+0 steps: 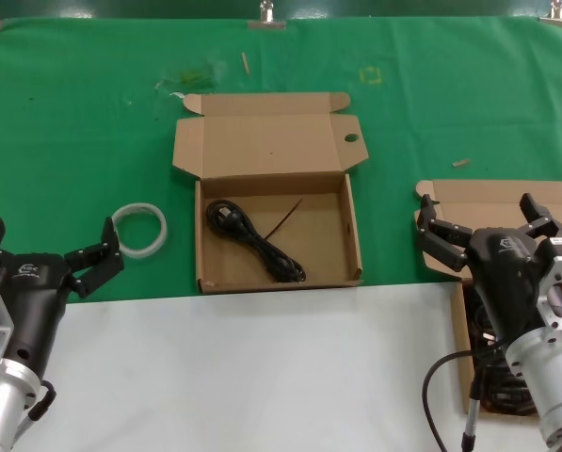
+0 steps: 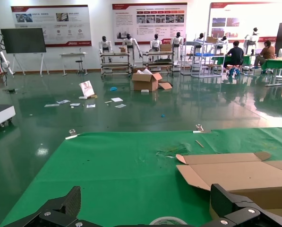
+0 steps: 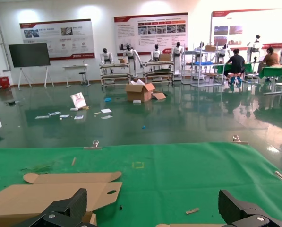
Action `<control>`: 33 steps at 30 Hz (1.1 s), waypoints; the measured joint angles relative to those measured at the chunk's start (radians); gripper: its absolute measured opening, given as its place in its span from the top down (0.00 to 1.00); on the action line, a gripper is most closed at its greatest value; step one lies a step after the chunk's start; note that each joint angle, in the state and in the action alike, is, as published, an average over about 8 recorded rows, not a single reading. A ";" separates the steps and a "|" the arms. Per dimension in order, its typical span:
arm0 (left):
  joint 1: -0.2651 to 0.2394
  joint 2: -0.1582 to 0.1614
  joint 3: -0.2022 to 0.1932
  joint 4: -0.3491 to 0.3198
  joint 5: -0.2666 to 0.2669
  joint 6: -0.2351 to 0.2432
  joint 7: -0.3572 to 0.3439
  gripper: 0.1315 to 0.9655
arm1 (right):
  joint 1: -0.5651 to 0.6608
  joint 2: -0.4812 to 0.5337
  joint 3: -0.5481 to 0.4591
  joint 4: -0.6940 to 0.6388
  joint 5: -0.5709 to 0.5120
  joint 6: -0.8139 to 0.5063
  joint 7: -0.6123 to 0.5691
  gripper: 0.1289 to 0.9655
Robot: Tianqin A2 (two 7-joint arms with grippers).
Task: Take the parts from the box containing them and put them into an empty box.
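Two tools on show, both hanging low over the near side of the tabletop [image 1: 262, 377]. Far left, the left tool [image 1: 50, 256] sits with its black fingers spread apart, nothing in them, just beside a white ring of tape [image 1: 139, 230] lying on the green cloth [image 1: 73, 122]. In the middle is a shallow brown cardboard box with a small round hole in its opened lid [image 1: 273, 193], and one thin black coiled power cable [image 1: 254, 242] lies inside on its floor. Over on the right, the right tool [image 1: 485, 218] also has its fingers wide apart and holds nothing; it hovers above the second shallow brown cardboard box with a plain lid [image 1: 506, 195], which is mostly hidden by the arm. Some dark cable [image 1: 492, 381] shows in that box under the wrist.
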 joint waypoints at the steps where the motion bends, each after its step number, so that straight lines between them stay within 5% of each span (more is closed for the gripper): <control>1: 0.000 0.000 0.000 0.000 0.000 0.000 0.000 0.00 | 0.000 0.000 0.000 0.000 0.000 0.000 0.000 0.00; 33: 0.000 0.000 0.000 0.000 0.000 0.000 0.000 0.00 | 0.000 0.000 0.000 0.000 0.000 0.000 0.000 0.00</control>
